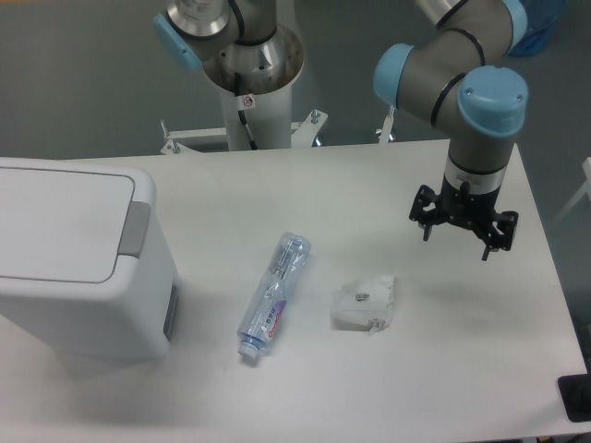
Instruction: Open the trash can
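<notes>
White trash can [78,268] sits at the desk's left edge, lid down. Your hand [464,233] hangs spread and empty near the right edge; crossing over, you could clip the bottle [273,297], or miss the grey push tab [136,229].

Plastic bottle [273,298] lying beside what looks like crumpled paper [365,302]

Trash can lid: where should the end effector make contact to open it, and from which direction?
Go for the grey push tab on the trash can lid's right edge, likely pressing down from above. The lid lies flat and shut; the end effector hangs open, far right.
</notes>
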